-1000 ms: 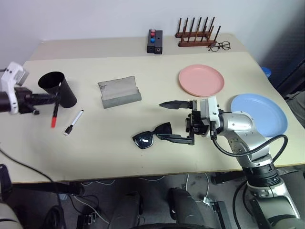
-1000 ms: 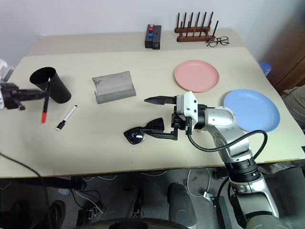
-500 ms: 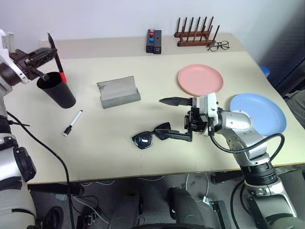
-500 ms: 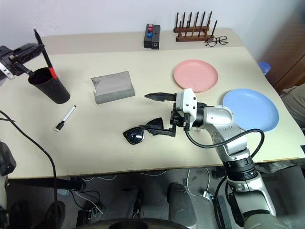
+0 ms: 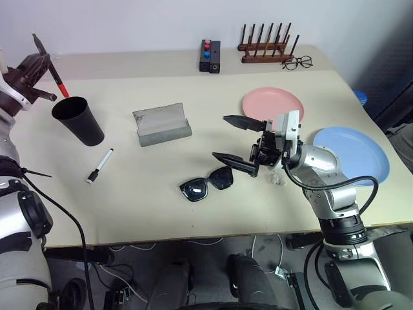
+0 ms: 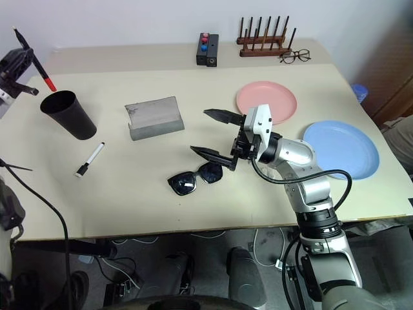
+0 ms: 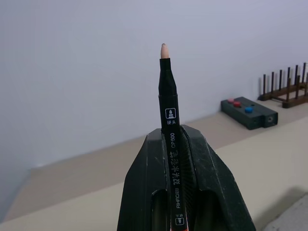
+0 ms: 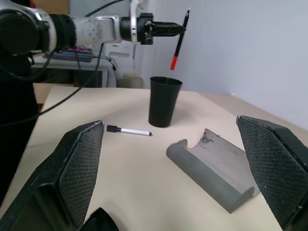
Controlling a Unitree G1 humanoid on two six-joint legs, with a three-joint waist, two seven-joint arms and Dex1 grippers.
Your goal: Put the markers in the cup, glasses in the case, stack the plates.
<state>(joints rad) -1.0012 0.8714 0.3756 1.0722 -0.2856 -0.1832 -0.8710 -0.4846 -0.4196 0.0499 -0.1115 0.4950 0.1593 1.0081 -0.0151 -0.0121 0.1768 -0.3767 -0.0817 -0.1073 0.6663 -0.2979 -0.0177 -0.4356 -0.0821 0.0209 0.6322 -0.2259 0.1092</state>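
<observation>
Markers are light, stiff, slippery: left gripper clamps a black red-tipped marker mid-barrel above the black tapered cup near the desk's left edge; right gripper gapes, empty.

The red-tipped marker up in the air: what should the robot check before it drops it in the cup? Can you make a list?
1. Left tool shut on the red-tipped marker: ok.
2. Cup standing upright with its mouth open: ok.
3. Marker right over the cup's mouth: not ok, it sits up and off to the side of the rim.
4. Marker pointing straight down: not ok, it is tilted, red end lowest.
5. Nothing blocking the way: ok, the other marker lies on the table apart from the cup.
6. Right tool out of the way: ok, it is open by the sunglasses, far from the cup.
</observation>
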